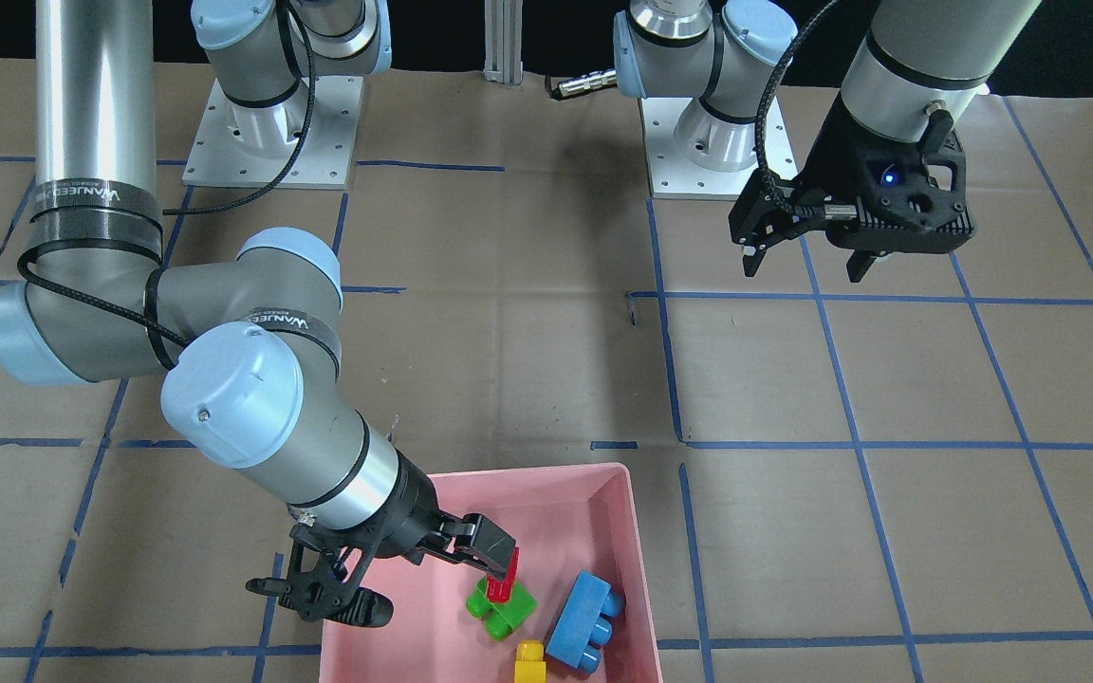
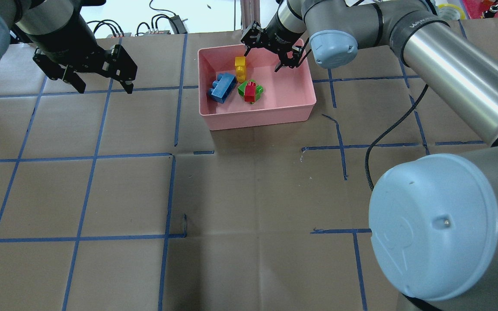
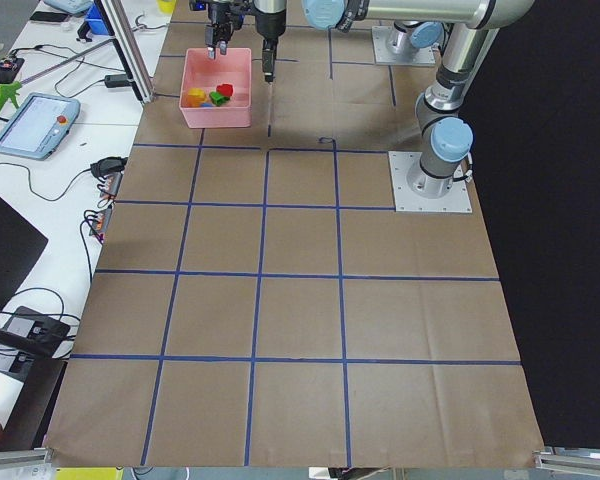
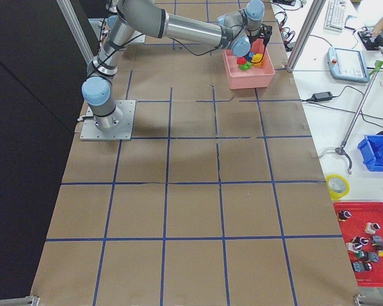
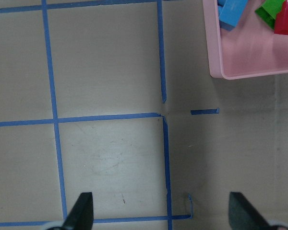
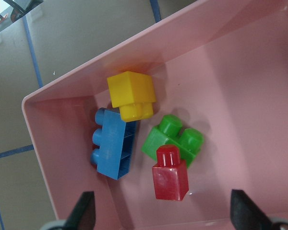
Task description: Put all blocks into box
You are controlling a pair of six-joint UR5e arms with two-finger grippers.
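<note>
The pink box [image 2: 257, 121] stands at the far middle of the table and holds all the blocks. The red block [image 6: 170, 177] leans on the green block [image 6: 182, 139]. The blue block [image 6: 113, 148] lies on its side next to the yellow block [image 6: 132, 93], which is by the box wall. My right gripper [image 2: 261, 61] hangs open over the box, just above the red block [image 1: 501, 588], and holds nothing. My left gripper [image 2: 105, 90] is open and empty above the table, well to the left of the box.
The brown paper table top carries a blue tape grid [image 2: 171, 155]. The two arm bases [image 1: 271, 133] [image 1: 708, 142] are bolted on at the robot's side. My right arm's elbow [image 2: 435, 224] looms over the near right. Side benches hold a tablet [image 3: 35, 125] and cables.
</note>
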